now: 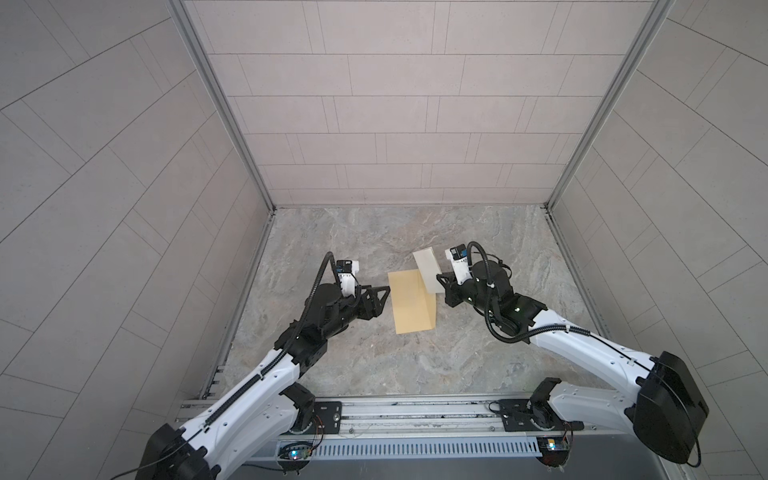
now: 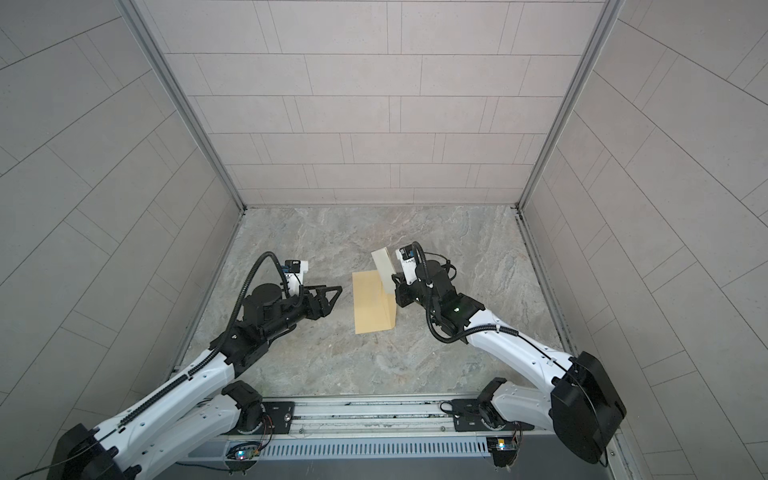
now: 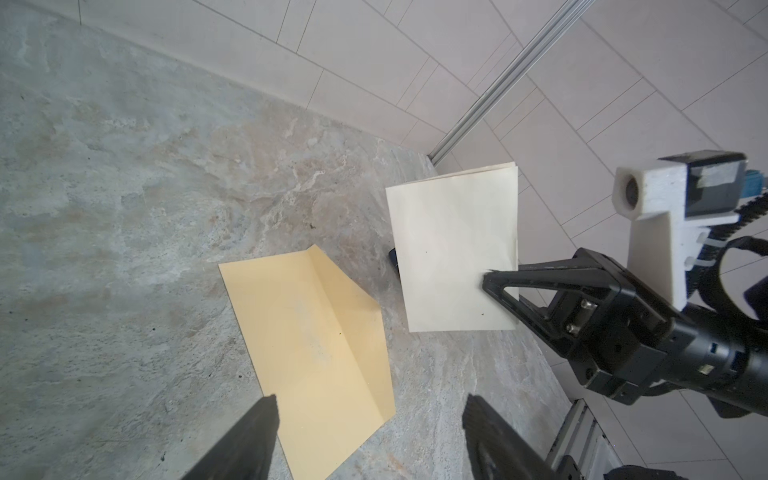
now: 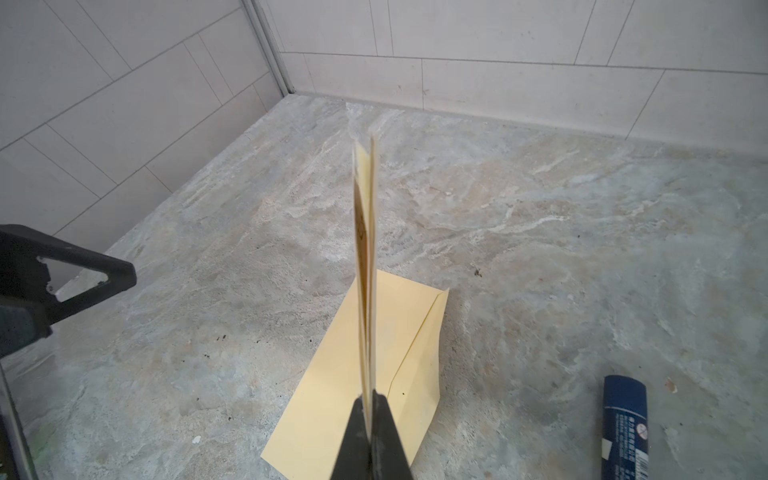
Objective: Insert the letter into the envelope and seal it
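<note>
Above the flap-open envelope (image 1: 411, 305) on the table (image 1: 374, 249), the right claw (image 4: 368, 399) is clamped on the folded letter (image 4: 365, 257); the left claw (image 3: 370, 403) stands apart, empty. The paper seems light and floppy (its layers fan apart in the right wrist view), so pinch all layers. Only that view plainly shows a blue tube (image 4: 623, 424).

Blue tube (image 3: 394, 261) — mostly hidden behind the letter (image 3: 453, 249), left wrist view.
</note>
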Robot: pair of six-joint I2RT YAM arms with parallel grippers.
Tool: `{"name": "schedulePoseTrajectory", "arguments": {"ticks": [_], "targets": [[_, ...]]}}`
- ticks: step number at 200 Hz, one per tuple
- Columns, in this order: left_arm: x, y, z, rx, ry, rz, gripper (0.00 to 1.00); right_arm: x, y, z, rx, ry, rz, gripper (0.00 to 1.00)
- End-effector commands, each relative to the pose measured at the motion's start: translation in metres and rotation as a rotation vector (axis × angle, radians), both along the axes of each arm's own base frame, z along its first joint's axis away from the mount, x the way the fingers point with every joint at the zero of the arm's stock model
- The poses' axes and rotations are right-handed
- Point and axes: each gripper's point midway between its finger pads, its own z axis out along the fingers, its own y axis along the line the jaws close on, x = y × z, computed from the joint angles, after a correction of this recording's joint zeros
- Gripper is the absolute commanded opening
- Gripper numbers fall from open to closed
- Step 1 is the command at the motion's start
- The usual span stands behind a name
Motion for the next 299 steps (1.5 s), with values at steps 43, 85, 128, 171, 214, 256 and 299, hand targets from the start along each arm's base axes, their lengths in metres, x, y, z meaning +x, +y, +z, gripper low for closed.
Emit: {"name": "schedulePoseTrajectory", "arguments": {"ticks": [43, 85, 128, 171, 214, 256, 299], "targets": [[0.000, -0.015, -0.040, 0.042, 0.110, 0.003, 0.77, 0.016, -0.008, -0.030, 0.024, 0.089, -0.095, 0.00], [0.001, -0.022, -0.061, 0.059, 0.172, -0.003, 0.73, 0.023, -0.008, -0.045, 0.064, 0.143, -0.120, 0.00], [0.001, -0.027, -0.078, 0.082, 0.227, -0.013, 0.67, 0.029, -0.010, -0.064, 0.072, 0.215, -0.155, 0.00], [0.002, -0.031, -0.096, 0.095, 0.274, -0.024, 0.61, 0.034, -0.010, -0.080, 0.094, 0.261, -0.177, 0.00], [0.003, -0.035, -0.111, 0.098, 0.306, -0.028, 0.55, 0.039, -0.006, -0.088, 0.124, 0.284, -0.190, 0.00], [0.002, -0.037, -0.123, 0.102, 0.323, -0.038, 0.48, 0.040, -0.002, -0.100, 0.139, 0.324, -0.189, 0.00], [0.001, -0.035, -0.137, 0.123, 0.351, -0.028, 0.41, 0.038, 0.001, -0.113, 0.141, 0.374, -0.189, 0.00]]}}
